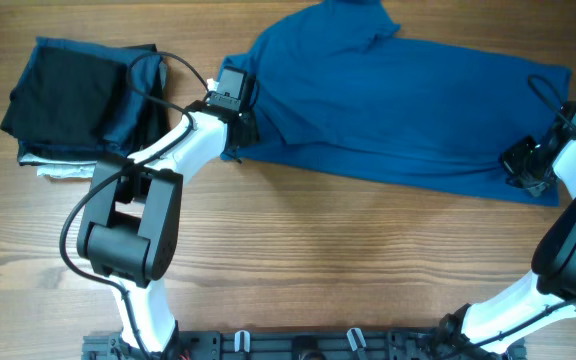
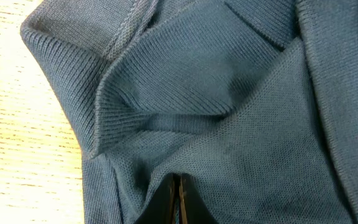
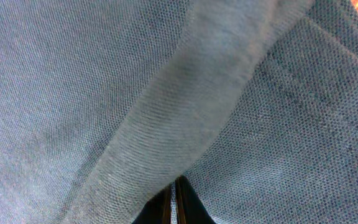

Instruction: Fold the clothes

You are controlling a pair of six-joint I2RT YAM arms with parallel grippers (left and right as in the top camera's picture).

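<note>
The clothes, one medium-blue T-shirt (image 1: 388, 100), lie stretched sideways across the far half of the table, partly doubled over, with a sleeve bunched at the top. My left gripper (image 1: 242, 130) is shut on the shirt's left end. In the left wrist view its fingertips (image 2: 177, 182) pinch a puckered fold of the blue knit (image 2: 229, 93) beside a ribbed hem. My right gripper (image 1: 523, 165) is shut on the shirt's right end near the lower corner. The right wrist view shows its fingertips (image 3: 174, 184) closed on a thin layer of fabric (image 3: 104, 81) under a folded seam.
A stack of folded black and dark navy garments (image 1: 78, 95) sits at the far left, with a white-grey garment (image 1: 63, 170) under it. The bare wooden table (image 1: 348, 250) extends toward the front edge, where both arm bases stand. A black cable (image 1: 163, 70) loops over the stack.
</note>
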